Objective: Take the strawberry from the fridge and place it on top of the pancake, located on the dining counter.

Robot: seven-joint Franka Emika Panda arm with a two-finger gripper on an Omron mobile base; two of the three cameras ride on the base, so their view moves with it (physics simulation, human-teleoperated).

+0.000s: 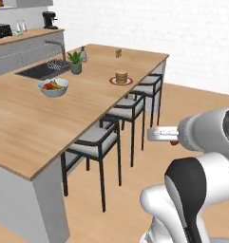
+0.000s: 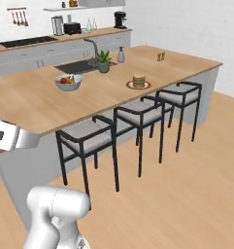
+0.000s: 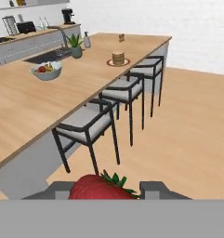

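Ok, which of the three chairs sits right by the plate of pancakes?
The far chair: the pancakes sit on the counter right beside it, unlike the near chair or the middle one.

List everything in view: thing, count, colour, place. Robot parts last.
dining counter: one, light wood, left.
pancake: one tan stack, red-rimmed plate, counter's near edge.
fruit bowl: one, pale, mid-counter.
potted plant: one, green, beside sink.
sink: one, dark, inset, with faucet.
soap bottle: one, pale, past the plant.
chairs: three, black frames, grey seats, along counter.
coffee machine: one, black, wall worktop.
strawberry: one, red, between the fingers.
gripper: one, shut on the strawberry.
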